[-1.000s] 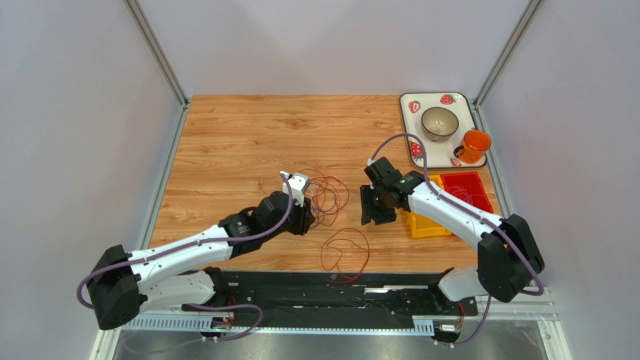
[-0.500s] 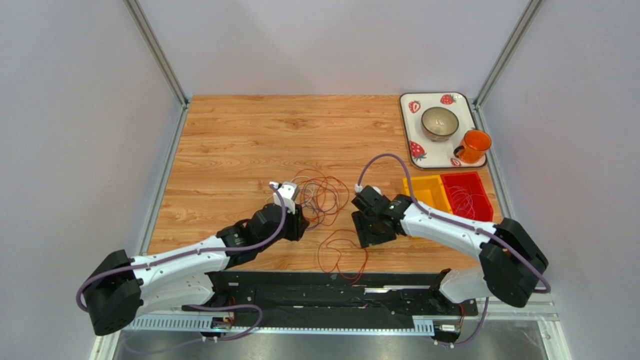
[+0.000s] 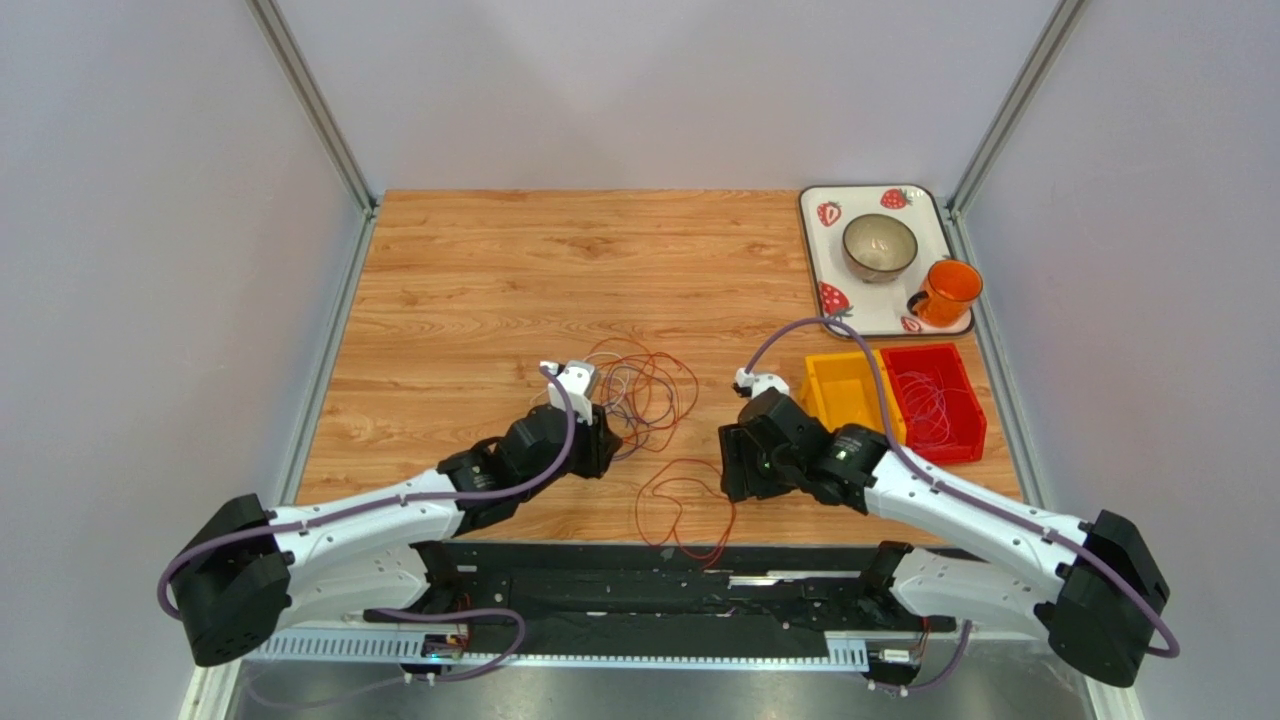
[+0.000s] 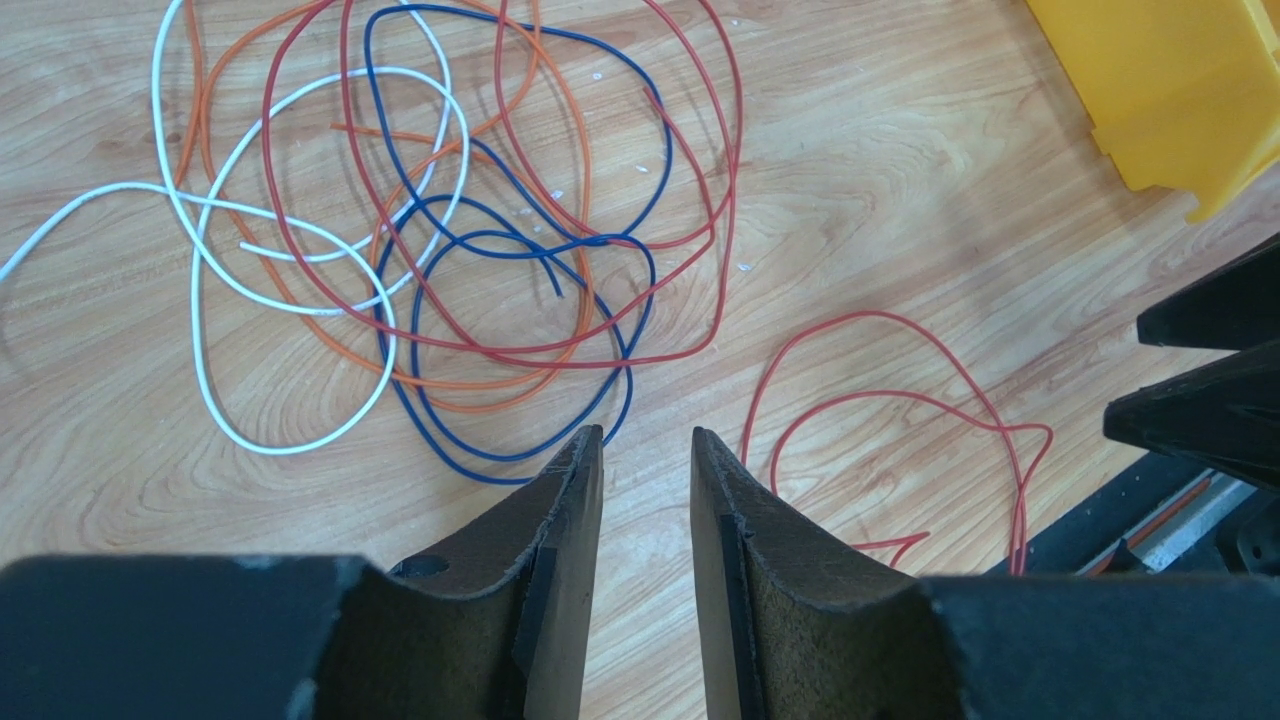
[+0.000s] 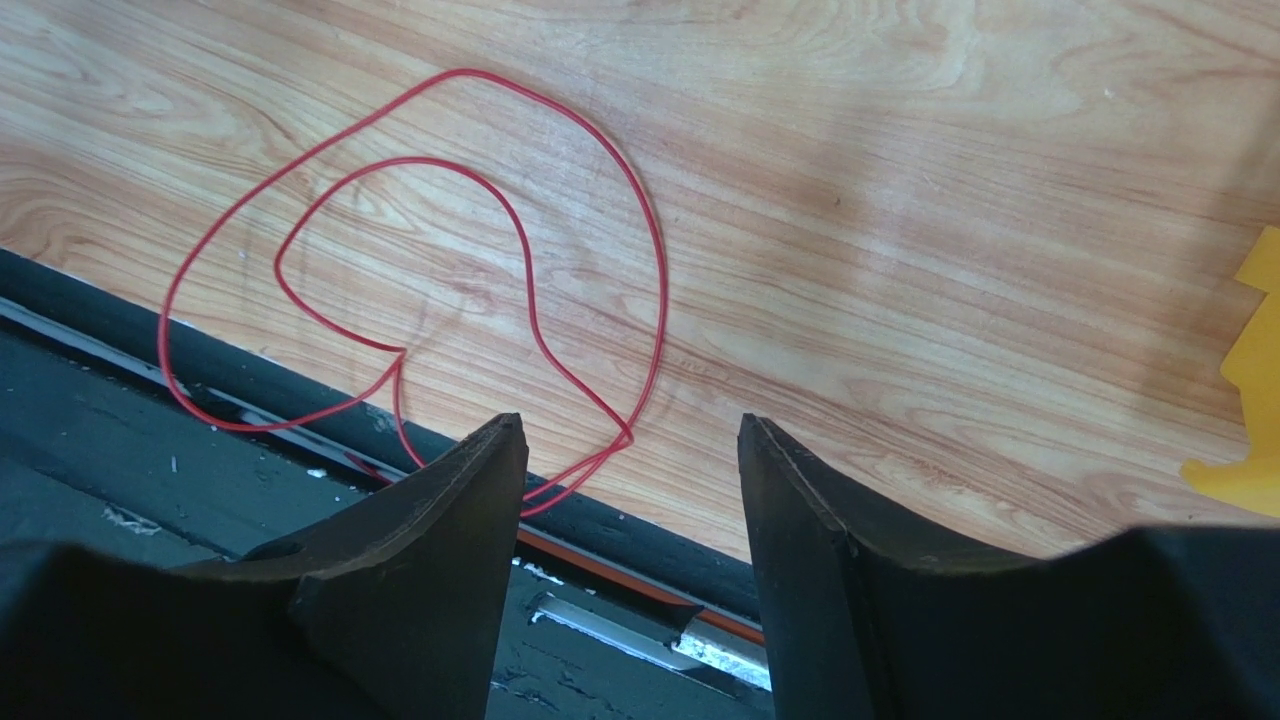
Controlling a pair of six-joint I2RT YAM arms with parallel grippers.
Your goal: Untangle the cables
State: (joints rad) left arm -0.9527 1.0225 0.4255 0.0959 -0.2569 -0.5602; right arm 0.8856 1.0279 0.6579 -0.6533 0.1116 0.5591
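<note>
Right claw (image 5: 631, 428), released and empty, has swung nearer over the lone red cable (image 5: 663, 300). Left claw (image 4: 646, 435), slightly parted and empty, faces the tangled cables (image 4: 511, 357).

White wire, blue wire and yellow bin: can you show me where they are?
white wire (image 4: 289, 449): left wrist view, bottom of its big loop.
blue wire (image 4: 484, 474): left wrist view, bottom of its lowest loop.
yellow bin (image 4: 1187, 90): left wrist view, its side wall.

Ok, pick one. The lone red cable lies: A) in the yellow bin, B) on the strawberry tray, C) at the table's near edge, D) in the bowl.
C: the lone red cable rests on the table, looping over its near edge.
</note>
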